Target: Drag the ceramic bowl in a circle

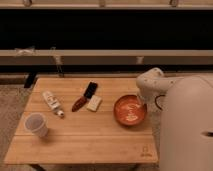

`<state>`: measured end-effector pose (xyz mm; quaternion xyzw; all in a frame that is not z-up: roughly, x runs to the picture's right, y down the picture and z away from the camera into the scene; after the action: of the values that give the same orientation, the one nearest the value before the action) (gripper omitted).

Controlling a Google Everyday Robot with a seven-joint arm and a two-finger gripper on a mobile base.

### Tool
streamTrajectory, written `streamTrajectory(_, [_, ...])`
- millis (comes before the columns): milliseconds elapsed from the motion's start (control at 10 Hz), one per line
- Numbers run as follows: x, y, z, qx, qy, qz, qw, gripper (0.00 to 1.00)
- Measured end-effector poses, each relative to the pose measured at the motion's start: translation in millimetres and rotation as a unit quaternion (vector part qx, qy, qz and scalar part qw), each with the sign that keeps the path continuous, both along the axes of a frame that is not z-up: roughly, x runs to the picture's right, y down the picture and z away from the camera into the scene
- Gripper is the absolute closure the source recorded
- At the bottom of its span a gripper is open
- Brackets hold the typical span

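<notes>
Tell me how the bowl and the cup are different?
The bowl is orange-red and glossy; the cup is pale white. The bowl is wide and shallow; the cup is narrower and taller. The bowl sits on the right of the table with the hand shut on its far rim; the cup stands alone at the front left. Both are round, upright and on that wooden table.
</notes>
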<state>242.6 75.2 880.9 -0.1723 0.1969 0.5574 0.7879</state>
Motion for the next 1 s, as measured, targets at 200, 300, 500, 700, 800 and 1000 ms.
streamTrajectory(200, [-6.2, -35.8, 2.2, 0.013, 0.014, -0.012, 0.9998, 0.90])
streamTrajectory(300, [-16.9, -49.6, 1.7, 0.021, 0.016, -0.020, 0.9995, 0.90])
streamTrajectory(500, [-44.8, -71.6, 0.1, 0.035, 0.014, -0.046, 0.9982, 0.90])
streamTrajectory(700, [-77.6, -86.1, 0.6, 0.046, 0.008, -0.078, 0.9958, 0.90])
streamTrajectory(800, [-94.7, -89.1, 2.0, 0.048, 0.004, -0.095, 0.9943, 0.90])
streamTrajectory(1000, [-132.3, -89.3, 3.1, 0.050, -0.010, -0.131, 0.9901, 0.90])
